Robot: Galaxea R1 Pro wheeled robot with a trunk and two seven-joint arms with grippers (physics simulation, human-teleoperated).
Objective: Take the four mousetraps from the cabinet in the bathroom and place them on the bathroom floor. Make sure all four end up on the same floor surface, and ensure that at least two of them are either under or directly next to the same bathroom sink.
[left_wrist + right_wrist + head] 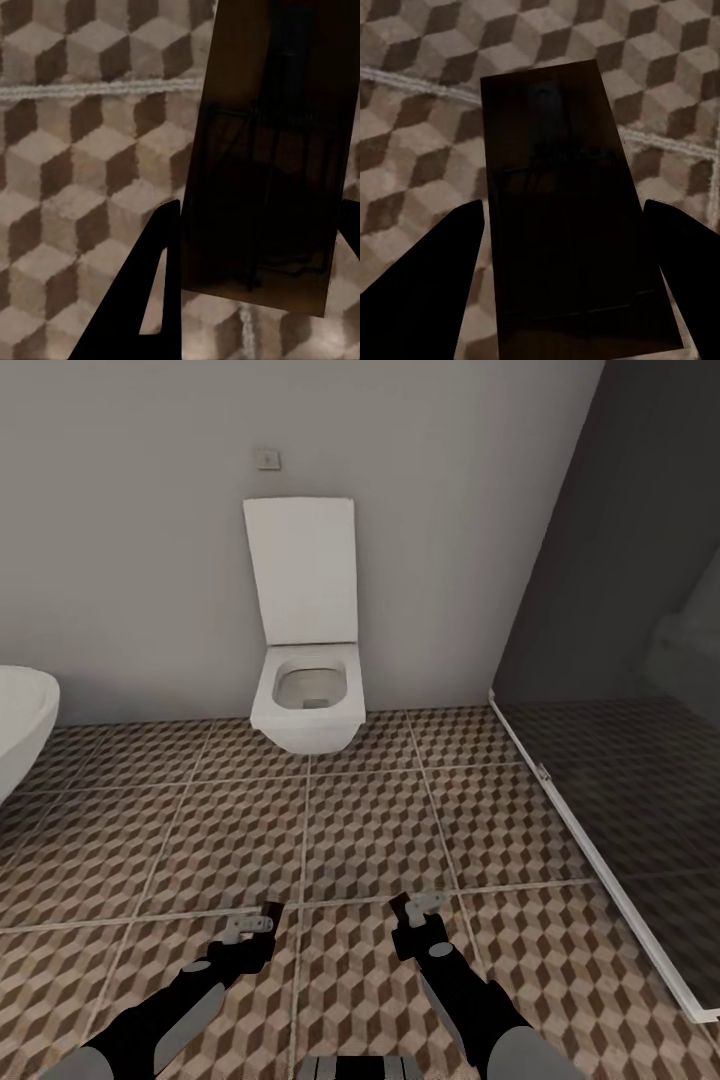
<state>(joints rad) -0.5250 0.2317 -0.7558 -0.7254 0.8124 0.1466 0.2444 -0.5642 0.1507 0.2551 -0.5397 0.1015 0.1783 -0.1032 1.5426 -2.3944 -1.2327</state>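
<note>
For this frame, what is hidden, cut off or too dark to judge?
- Mousetrap in the left gripper: the left wrist view shows this mousetrap in shadow; wires faint, no red spot discernible.
- Mousetrap in the right gripper: the right wrist view renders this mousetrap almost black.
- White basin: cut off by the head view's left edge; faucet unseen.
- Area behind the dark glass panel: murky in the head view.
- Wall plate above the toilet: too small.

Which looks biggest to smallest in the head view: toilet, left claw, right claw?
1. Toilet, clearly the largest.
2. and 3. Right claw and left claw look about alike, so no ranking between them. Both sit nearer the camera than the toilet, so apparent size says little about true size.
</note>
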